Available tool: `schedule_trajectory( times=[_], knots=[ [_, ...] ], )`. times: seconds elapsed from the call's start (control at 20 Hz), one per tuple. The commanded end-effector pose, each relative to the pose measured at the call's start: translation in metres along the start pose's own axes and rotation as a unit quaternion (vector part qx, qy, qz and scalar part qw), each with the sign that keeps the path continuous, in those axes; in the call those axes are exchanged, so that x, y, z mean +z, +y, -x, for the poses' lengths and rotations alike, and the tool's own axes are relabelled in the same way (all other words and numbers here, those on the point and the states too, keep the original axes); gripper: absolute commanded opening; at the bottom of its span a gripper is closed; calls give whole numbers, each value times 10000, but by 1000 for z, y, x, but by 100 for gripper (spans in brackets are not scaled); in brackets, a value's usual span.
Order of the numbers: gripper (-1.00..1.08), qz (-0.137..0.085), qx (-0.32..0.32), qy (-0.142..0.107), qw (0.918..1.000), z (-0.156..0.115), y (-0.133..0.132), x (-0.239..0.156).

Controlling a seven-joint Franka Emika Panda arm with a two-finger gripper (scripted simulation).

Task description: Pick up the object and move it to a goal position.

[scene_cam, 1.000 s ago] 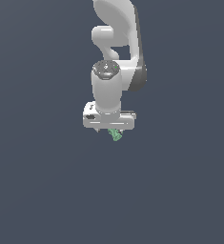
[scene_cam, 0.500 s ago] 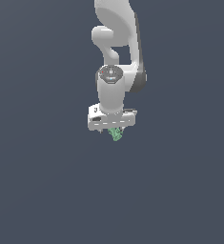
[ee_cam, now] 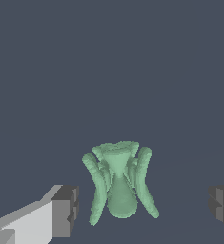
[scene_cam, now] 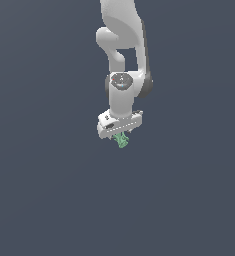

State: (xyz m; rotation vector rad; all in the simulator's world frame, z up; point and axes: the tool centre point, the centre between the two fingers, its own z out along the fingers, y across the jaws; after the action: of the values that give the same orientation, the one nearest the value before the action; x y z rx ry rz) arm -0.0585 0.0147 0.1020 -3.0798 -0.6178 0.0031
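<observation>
While spread wide, gripper (ee_cam: 140,207) straddles green object (ee_cam: 119,187), pads (ee_cam: 66,209) clear of it

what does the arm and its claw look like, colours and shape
The arm is glossy white with rounded, tube-like links and dark joint seams. A grey round cap sits on the wrist. The claw has a white boxy body; its fingertips carry dark grey ridged pads. No cables show.
</observation>
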Motion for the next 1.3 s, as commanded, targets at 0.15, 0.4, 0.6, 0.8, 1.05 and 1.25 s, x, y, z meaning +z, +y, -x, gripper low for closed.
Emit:
schedule_trajectory(
  times=[0.15,0.4,0.6,0.8,1.05,1.25],
  knots=[
    [100,4,-426,7,9991,8,-9,9],
    [100,5,-573,9,9984,11,-12,12],
    [100,4,-551,7,9985,11,-11,13],
    [100,4,-558,7,9984,11,-12,23],
    [100,3,-571,8,9984,12,-12,48],
    [100,4,-576,9,9983,12,-12,59]
  ],
)
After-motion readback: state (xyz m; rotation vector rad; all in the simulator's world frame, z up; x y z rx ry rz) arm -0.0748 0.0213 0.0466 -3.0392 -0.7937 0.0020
